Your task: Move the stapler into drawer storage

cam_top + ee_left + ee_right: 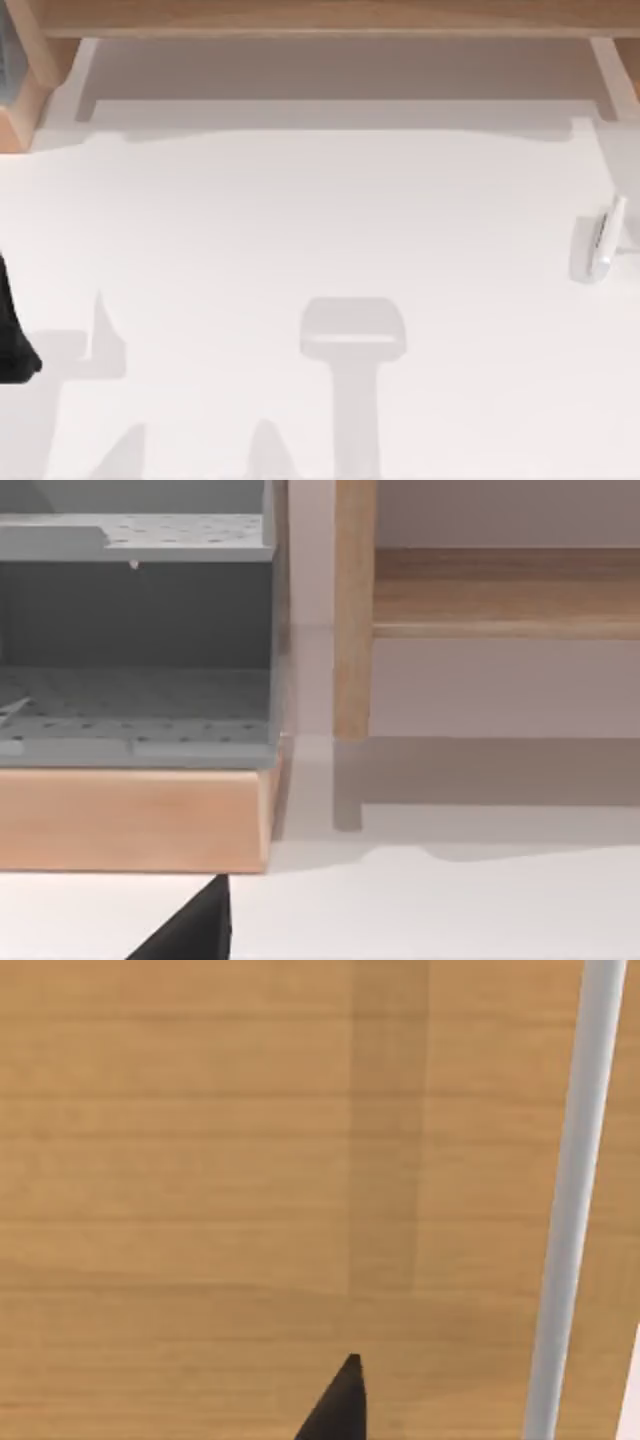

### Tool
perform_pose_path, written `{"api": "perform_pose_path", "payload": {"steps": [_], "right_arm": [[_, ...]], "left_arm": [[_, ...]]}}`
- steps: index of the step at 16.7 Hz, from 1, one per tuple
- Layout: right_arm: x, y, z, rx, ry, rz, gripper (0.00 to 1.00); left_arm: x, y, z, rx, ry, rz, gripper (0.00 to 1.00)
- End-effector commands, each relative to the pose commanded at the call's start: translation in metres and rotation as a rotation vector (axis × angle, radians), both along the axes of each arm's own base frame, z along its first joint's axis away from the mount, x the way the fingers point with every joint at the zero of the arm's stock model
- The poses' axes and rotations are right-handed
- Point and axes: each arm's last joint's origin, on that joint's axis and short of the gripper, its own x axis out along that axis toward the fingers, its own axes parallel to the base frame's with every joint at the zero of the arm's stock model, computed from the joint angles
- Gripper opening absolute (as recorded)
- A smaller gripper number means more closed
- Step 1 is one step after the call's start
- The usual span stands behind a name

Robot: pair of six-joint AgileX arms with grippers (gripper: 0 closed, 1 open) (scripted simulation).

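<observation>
The stapler (597, 245), small, slim and white, lies on the white table (320, 230) near its right edge. Nothing is touching it. A dark part of my left arm (14, 335) shows at the table's left edge, far from the stapler. In the left wrist view, a black part of my left gripper (190, 932) points toward a grey drawer unit (135, 640) with open perforated compartments on a wooden base (130, 818). In the right wrist view, a black tip of my right gripper (338, 1405) is close to a wooden panel (250, 1160) with a pale bar (570, 1200) running along it.
A wooden shelf structure (330, 18) spans the back of the table, with a wooden upright (353, 610) beside the drawer unit. Soft shadows of the arms fall on the front of the table.
</observation>
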Motion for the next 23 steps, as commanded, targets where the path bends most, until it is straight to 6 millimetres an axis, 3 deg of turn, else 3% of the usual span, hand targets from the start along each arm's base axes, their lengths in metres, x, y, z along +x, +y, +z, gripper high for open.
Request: {"api": "perform_pose_path", "payload": {"steps": [2,11,16,23], "right_arm": [[0.000,0.000,0.000,0.000,0.000,0.000,1.00],[0.000,0.000,0.000,-0.002,-0.002,0.001,1.00],[-0.019,0.001,0.000,0.000,0.000,0.002,1.00],[-0.017,0.009,0.000,0.014,0.007,0.025,1.00]], "left_arm": [[0.000,0.000,0.000,0.000,0.000,0.000,1.00],[0.000,0.000,0.000,0.000,0.000,0.000,1.00],[0.000,0.000,0.000,0.000,0.000,0.000,1.00],[0.000,0.000,0.000,0.000,0.000,0.000,1.00]]}}
